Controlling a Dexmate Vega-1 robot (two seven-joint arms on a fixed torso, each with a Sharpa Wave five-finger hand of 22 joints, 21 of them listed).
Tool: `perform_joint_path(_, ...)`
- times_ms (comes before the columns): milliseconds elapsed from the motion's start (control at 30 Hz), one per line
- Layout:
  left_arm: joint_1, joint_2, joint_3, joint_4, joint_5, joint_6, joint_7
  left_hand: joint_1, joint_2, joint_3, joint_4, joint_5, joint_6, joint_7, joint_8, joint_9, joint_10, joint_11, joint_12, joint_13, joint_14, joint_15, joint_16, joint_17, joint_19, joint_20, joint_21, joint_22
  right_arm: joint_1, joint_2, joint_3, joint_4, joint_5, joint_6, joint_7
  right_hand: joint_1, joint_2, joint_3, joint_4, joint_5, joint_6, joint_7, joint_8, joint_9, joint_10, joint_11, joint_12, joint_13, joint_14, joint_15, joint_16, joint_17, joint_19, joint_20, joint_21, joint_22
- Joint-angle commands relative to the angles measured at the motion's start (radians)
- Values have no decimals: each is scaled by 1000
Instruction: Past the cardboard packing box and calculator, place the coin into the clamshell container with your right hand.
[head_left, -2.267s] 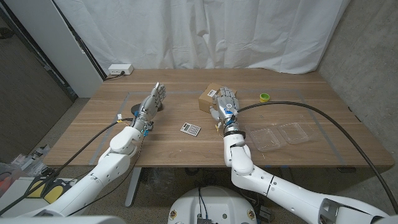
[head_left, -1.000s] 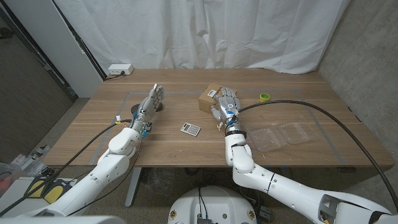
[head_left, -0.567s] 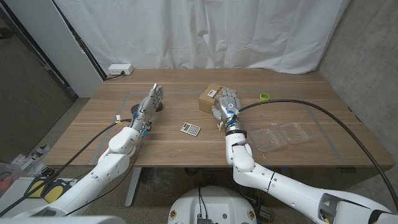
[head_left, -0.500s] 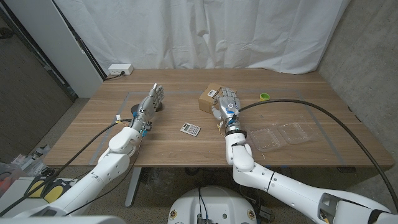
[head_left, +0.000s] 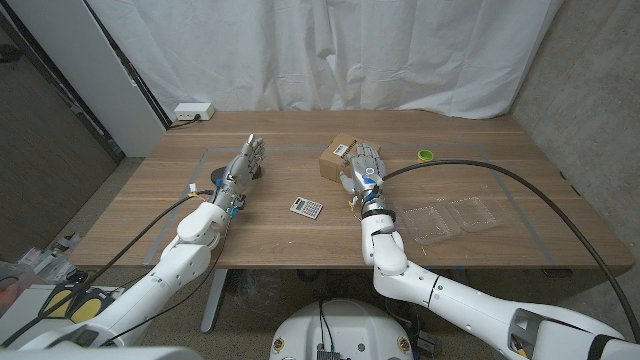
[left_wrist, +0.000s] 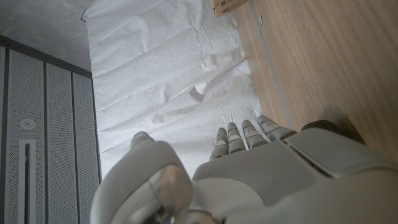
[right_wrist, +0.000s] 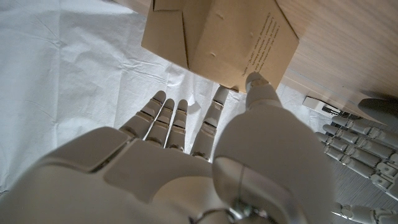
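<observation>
The cardboard box (head_left: 338, 156) stands at the middle of the table's far half. My right hand (head_left: 365, 167) stands right beside it with fingers stretched up and nothing in it. In the right wrist view my right hand (right_wrist: 186, 168) has its thumb tip close under the box (right_wrist: 230, 37). The calculator (head_left: 307, 207) lies nearer me, between the arms. The clear clamshell container (head_left: 455, 218) lies open to the right. My left hand (head_left: 243, 165) stands upright and empty; a small dark round thing (head_left: 258, 172) lies by it, and I cannot tell whether it is the coin.
A green-yellow round lid (head_left: 426, 155) lies right of the box. A white power strip (head_left: 193, 111) sits at the far left corner. Tape lines (head_left: 520, 205) mark a rectangle on the table (head_left: 300, 240). A white curtain hangs behind.
</observation>
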Motion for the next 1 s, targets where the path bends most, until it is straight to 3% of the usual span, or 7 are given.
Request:
perform_joint_path(33, -19, -12, 3, 33, -5, -8, -13, 10, 3, -4, 1, 0, 5, 0, 0, 5, 1, 1, -2, 5, -5, 7, -1, 4, -6, -13, 2, 5, -2, -10, 3, 3, 15, 15, -32, 7, 7, -4, -3, -1, 31, -3, 17, 11, 21, -6, 2, 2, 18, -2, 1, 1, 16, 2, 4, 3)
perform_joint_path(367, -3, -3, -2, 8, -2, -8, 0, 10, 4, -6, 1, -1, 6, -1, 0, 5, 2, 0, -1, 5, -4, 7, -1, 4, -6, -11, 2, 5, 1, -14, 14, 19, 27, 47, -74, 13, 7, -7, -7, -3, 82, -14, 58, 33, 60, -22, 9, 3, 57, -15, 7, 2, 45, -2, 11, 4)
perform_joint_path(1000, 27, 8, -10, -26, 0, -6, 24, 11, 6, -9, 1, -2, 5, -1, 0, 5, 0, -1, -2, 5, -5, 6, -1, 4, -8, -8, 2, 5, 12, -7, 16, 62, 48, 93, -115, 25, 12, -6, -12, -5, 113, -19, 95, 58, 103, -32, 16, 3, 101, -30, 12, 3, 75, -6, 18, 5)
